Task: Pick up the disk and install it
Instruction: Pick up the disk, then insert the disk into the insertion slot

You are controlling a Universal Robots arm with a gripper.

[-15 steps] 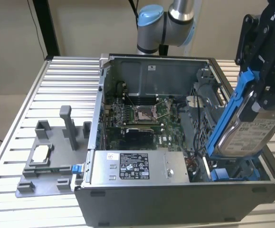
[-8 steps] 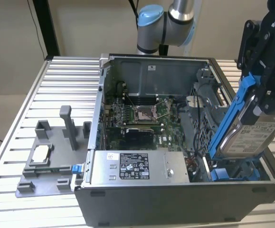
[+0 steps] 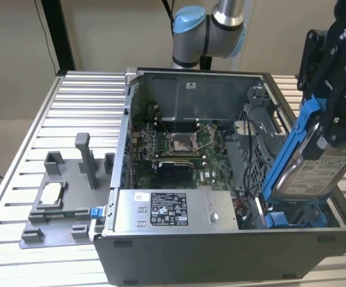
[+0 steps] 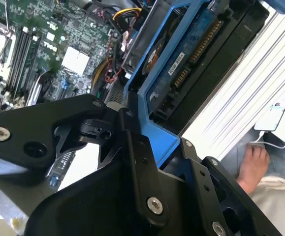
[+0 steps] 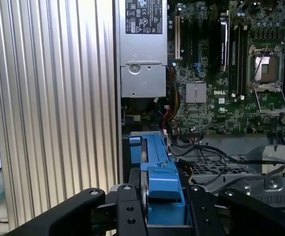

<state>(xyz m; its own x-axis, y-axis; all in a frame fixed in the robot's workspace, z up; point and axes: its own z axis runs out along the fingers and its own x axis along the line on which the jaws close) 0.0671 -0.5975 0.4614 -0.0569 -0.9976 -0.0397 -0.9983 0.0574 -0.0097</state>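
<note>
The disk [image 3: 317, 172] is a silver drive with a white label, edged by a blue carrier frame [image 3: 287, 152]. It hangs tilted, lower end down, over the blue drive bay [image 3: 298, 219] at the front corner of the open computer case on the exterior view's right. My gripper [image 3: 332, 122] is shut on the disk's upper end. In the second wrist view the disk's underside [image 4: 184, 61] with its blue circuit board points into the case, past the black fingers [image 4: 132, 147]. The first wrist view has the blue carrier [image 5: 157, 169] clamped edge-on between the fingers [image 5: 127, 206].
The case wall [image 3: 190, 81] encloses a green motherboard [image 3: 178, 143], loose cables [image 3: 247, 152] and a grey power supply box [image 3: 173, 209]. A grey fixture [image 3: 65, 209] holding a small silver chip [image 3: 51, 192] lies on the slatted table at the exterior view's left. A person's hand [image 4: 253, 164] is beside the table.
</note>
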